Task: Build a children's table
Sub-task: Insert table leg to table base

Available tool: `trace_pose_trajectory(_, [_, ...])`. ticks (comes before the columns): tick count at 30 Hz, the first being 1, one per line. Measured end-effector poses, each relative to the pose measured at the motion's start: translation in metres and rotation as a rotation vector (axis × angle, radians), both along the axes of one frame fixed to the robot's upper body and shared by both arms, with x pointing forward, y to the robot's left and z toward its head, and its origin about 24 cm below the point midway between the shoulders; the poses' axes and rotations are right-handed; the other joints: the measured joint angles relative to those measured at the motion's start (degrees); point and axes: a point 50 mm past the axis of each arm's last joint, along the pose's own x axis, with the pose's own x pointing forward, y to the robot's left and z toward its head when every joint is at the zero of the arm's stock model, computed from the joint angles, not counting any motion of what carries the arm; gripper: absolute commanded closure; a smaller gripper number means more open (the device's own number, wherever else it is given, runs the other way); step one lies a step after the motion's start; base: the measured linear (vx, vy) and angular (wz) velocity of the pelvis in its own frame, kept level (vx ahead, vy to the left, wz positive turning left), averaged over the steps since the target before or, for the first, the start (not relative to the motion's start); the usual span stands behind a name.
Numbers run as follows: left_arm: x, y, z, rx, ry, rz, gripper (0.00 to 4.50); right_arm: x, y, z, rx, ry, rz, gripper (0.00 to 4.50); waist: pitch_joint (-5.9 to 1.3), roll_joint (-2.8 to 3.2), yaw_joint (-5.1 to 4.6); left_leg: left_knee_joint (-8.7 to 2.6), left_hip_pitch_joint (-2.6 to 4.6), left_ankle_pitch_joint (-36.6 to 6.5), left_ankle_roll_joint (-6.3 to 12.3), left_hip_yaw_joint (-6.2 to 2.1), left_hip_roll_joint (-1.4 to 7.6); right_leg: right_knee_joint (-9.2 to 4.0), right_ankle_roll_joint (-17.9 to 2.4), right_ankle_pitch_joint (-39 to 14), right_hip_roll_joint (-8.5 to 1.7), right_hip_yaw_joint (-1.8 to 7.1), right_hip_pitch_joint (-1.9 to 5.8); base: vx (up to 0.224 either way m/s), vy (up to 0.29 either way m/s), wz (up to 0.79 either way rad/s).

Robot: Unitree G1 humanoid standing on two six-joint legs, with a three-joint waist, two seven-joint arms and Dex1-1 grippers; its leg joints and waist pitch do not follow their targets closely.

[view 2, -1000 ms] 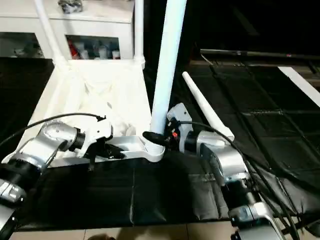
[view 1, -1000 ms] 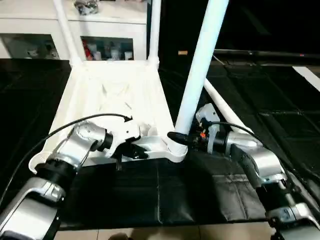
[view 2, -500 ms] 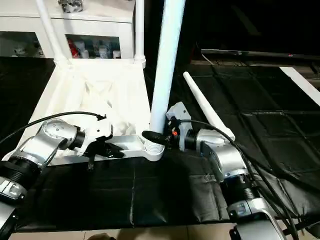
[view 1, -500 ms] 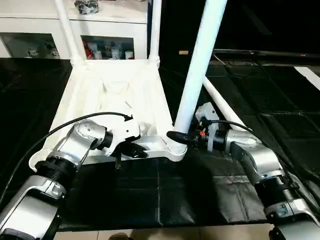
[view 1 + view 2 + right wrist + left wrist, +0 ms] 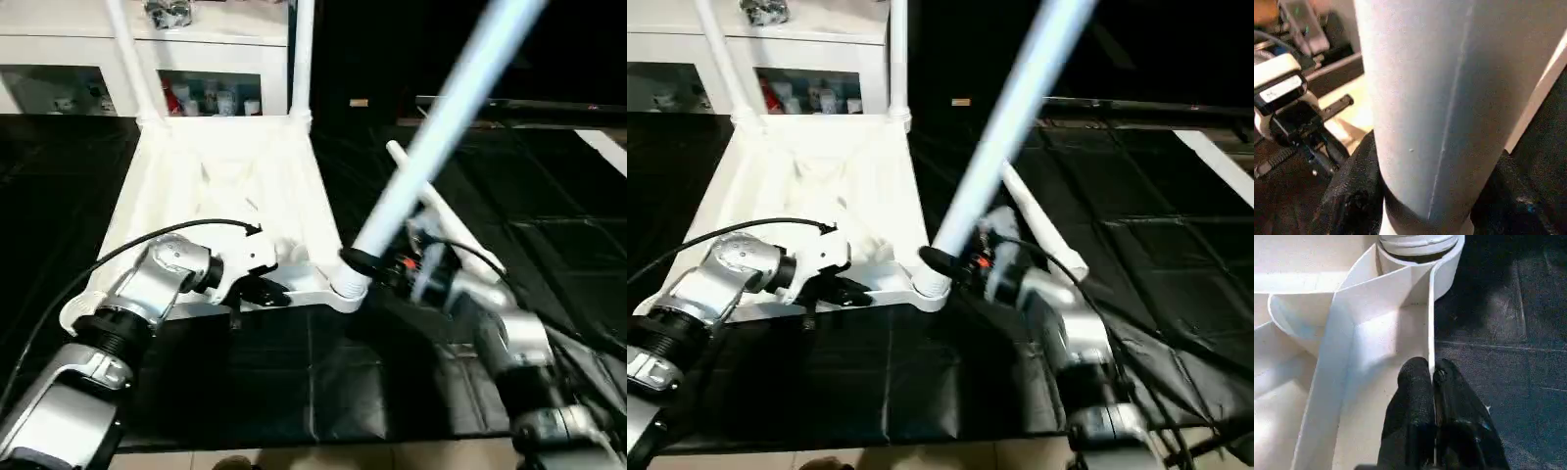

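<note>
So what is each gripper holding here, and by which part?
Left gripper pinches the thin near edge wall of the white ribbed plastic tabletop. Right gripper clasps the long white tubular leg at its lower end, just above the corner socket.

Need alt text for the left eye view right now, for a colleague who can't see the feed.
The right gripper clamps a long white table leg low down; the leg leans away to the right, its base at the near right corner socket of the upside-down white tabletop. The left gripper pinches the tabletop's near rim. A fourth leg lies on the black mat.
</note>
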Motion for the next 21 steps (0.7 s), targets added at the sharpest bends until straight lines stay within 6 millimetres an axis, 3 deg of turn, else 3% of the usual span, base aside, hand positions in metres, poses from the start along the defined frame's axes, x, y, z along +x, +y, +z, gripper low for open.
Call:
trace_pose_trajectory(7, [0.0, -0.003, -0.002, -0.008, 0.003, 0.001, 4.5, -0.015, -0.003, -0.01, 0.035, -0.05, -0.08, 2.59, -0.07, 0.75, 0.44, -0.01, -0.04, 0.0, 0.0, 0.0, -0.02, -0.06, 0.2, -0.1, -0.02, 0.0, 0.0, 0.0, 0.0, 0.0])
trace_pose_trajectory(12, [0.0, -0.005, -0.002, -0.014, -0.001, -0.007, 4.5, -0.021, -0.001, -0.011, -0.027, -0.102, -0.065, 2.59, -0.12, 0.92, 1.02, -0.07, -0.04, 0.0, 0.0, 0.0, 0.0, -0.05, 0.2, -0.1, -0.02, -0.02, -0.01, 0.0, 0.0, 0.0])
trace_pose_trajectory(17, [0.0, -0.004, -0.003, -0.004, -0.006, -0.008, 4.5, -0.019, 0.004, -0.004, -0.208, -0.215, 0.03, 2.59, -0.21, 0.82, 1.12, -0.07, 0.07, 0.0, 0.0, 0.01, 0.0, -0.05, 0.4, -0.3, -0.01, -0.01, 0.06, 0.0, 0.0, 0.0])
trace_pose_trajectory(21, [0.0, -0.001, -0.003, 0.006, -0.009, -0.002, 4.5, -0.012, 0.008, -0.001, -0.247, -0.227, 0.077, 2.59, -0.36, 0.4, 1.0, -0.09, 0.1, 0.0, 0.0, 0.01, 0.03, -0.05, 0.4, -0.3, 0.0, -0.02, 0.06, 0.0, 0.0, 0.0])
